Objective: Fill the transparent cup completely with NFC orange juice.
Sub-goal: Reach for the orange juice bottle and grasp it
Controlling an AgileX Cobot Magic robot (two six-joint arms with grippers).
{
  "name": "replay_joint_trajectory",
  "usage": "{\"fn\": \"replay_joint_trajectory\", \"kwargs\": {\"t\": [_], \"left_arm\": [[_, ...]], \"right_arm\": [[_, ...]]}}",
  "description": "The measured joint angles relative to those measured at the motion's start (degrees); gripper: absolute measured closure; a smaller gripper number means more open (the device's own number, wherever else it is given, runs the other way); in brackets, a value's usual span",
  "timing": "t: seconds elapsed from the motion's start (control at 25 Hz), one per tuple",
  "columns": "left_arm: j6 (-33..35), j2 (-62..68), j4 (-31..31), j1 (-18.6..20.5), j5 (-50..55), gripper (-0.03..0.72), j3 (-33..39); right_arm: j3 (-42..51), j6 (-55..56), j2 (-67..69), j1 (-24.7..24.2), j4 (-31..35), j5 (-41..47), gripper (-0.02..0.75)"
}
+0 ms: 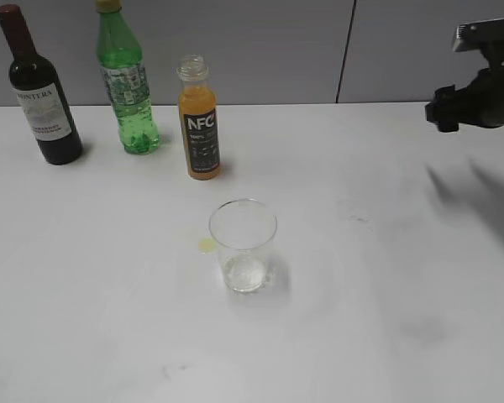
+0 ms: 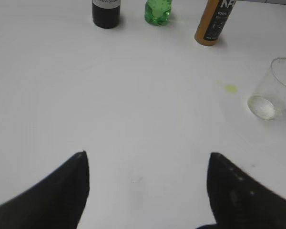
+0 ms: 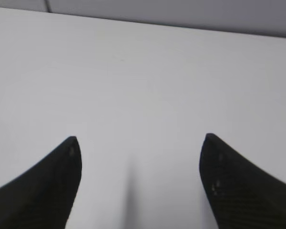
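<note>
Clear plastic, unmarked and upright, the transparent cup (image 1: 243, 244) stands near the centre of the white table (image 1: 386, 319), holding no juice; only a pale film shows at its base. A small yellowish spot (image 1: 206, 244) marks the tabletop just beside the cup on its left.

Behind the cup, a little to the left and apart from it, the NFC bottle (image 1: 198, 117) stands upright w/ no cap visible on its neck, the NFC orange juice (image 1: 196, 101) reaching up to its shoulder above the black label. Farther left along the back of the table, a green soda bottle (image 1: 127, 80) and, beyond that, a dark wine bottle (image 1: 39, 88) w/ a white label, both upright, near the grey wall (image 1: 269, 46).

Left wrist view: left gripper (image 2: 148, 183) hangs above bare tabletop, jaws spread wide, nothing between them; the cup sits to the upper right of that view, the three bottles' bases along the top edge, all well apart from the fingertips.

Right wrist view: right gripper (image 3: 138, 167) also spread wide and holding nothing, over bare table w/ the wall's foot ahead. In the exterior view its arm (image 1: 479, 92) shows at the right edge, raised above the table, well apart from cup and bottles.
</note>
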Motion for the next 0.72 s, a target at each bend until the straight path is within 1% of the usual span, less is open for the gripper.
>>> {"fn": "replay_joint_trajectory", "kwargs": {"t": [0.08,0.12,0.28,0.32,0.44,0.56,0.72], "left_arm": [[0.0,0.0,0.0,0.0,0.0,0.101,0.0],[0.0,0.0,0.0,0.0,0.0,0.101,0.0],[0.0,0.0,0.0,0.0,0.0,0.101,0.0],[0.0,0.0,0.0,0.0,0.0,0.101,0.0],[0.0,0.0,0.0,0.0,0.0,0.101,0.0],[0.0,0.0,0.0,0.0,0.0,0.101,0.0],[0.0,0.0,0.0,0.0,0.0,0.101,0.0]], "right_arm": [[-3.91,-1.32,0.0,0.0,3.1,8.52,0.142],[-5.89,-3.29,-0.05,0.0,6.22,12.14,0.142],[-13.96,-18.02,-0.07,0.0,24.29,25.89,0.142],[-15.72,-20.48,-0.07,0.0,27.62,28.79,0.142],[-21.88,-23.5,-0.07,0.0,31.55,38.88,0.142],[-28.27,-24.43,-0.07,0.0,32.23,48.71,0.142],[-34.08,-24.49,-0.07,0.0,32.23,60.34,0.142]]}}
